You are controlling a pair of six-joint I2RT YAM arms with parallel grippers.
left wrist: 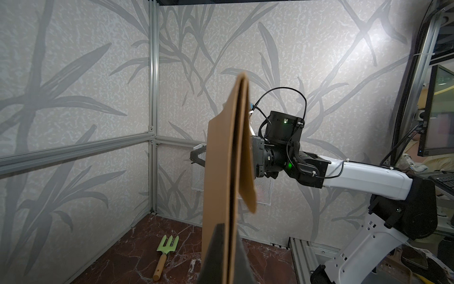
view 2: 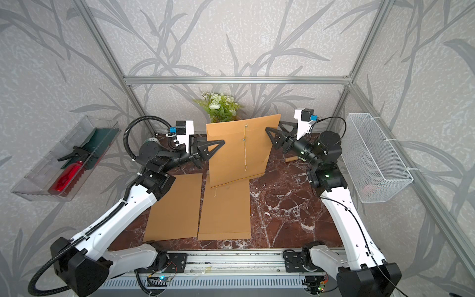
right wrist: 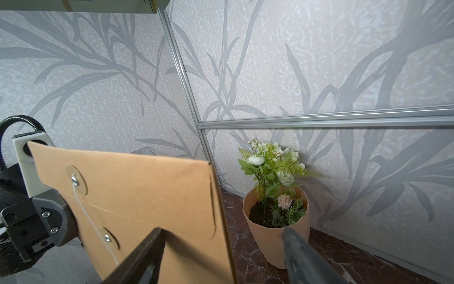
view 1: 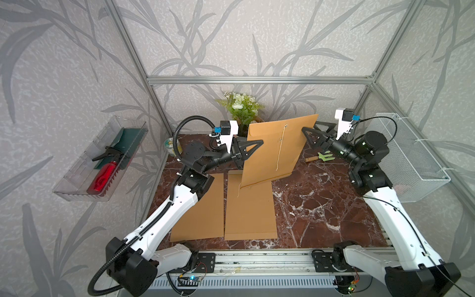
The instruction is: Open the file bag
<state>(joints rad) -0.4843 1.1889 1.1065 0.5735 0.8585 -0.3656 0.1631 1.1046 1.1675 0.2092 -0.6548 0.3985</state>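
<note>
The file bag [view 1: 277, 151] [view 2: 239, 154] is a brown paper envelope standing upright above the marble table. My left gripper [view 1: 257, 144] [left wrist: 227, 255] is shut on its left edge. Its white string [view 1: 281, 146] hangs loose from the flap's button [right wrist: 75, 182] past the lower button [right wrist: 108, 237]. In the left wrist view the bag is edge-on, and the flap [left wrist: 247, 172] stands a little off the body. My right gripper [view 1: 309, 126] [right wrist: 222, 230] is open at the bag's upper right edge, and that edge lies between its jaws without touching them.
Two more brown envelopes [view 1: 198, 210] [view 1: 250, 208] lie flat on the table under the held bag. A potted plant [view 1: 241, 108] stands at the back, a green hand fork [view 1: 325, 156] lies back right, and a tape roll [view 1: 169, 145] back left. A wire basket [view 1: 408, 156] and a clear tray [view 1: 77, 180] hang on the side walls.
</note>
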